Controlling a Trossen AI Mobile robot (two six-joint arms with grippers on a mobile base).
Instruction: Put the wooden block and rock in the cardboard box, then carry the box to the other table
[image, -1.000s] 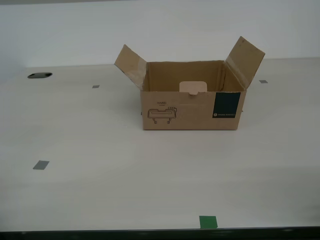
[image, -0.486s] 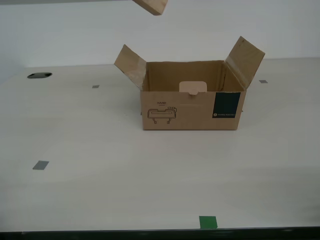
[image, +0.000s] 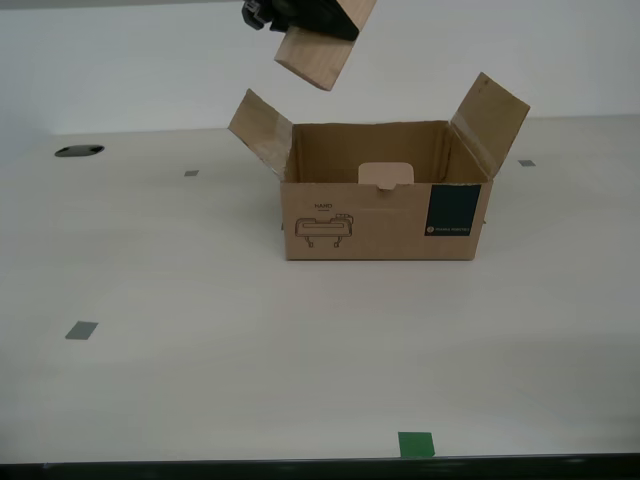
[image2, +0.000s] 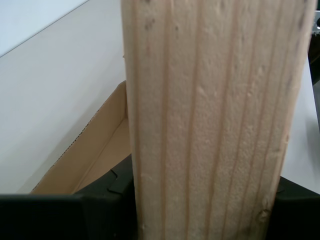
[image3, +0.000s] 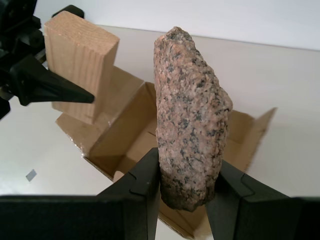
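Gripping the wooden block in my second gripper, I am holding its pale, straight-grained length tilted above the cardboard box, at its 11 o'clock in the exterior view. My first gripper is clamping the rough, speckled rock upright over the open box.

Pale tan rectangular wooden block: airborne, tilted, clamped between black jaws above the box's flap on the exterior view's left. Rough speckled pink-grey rock: upright, clamped between black jaws above the box. Brown corrugated cardboard box: open, flaps raised, near the table's far edge.
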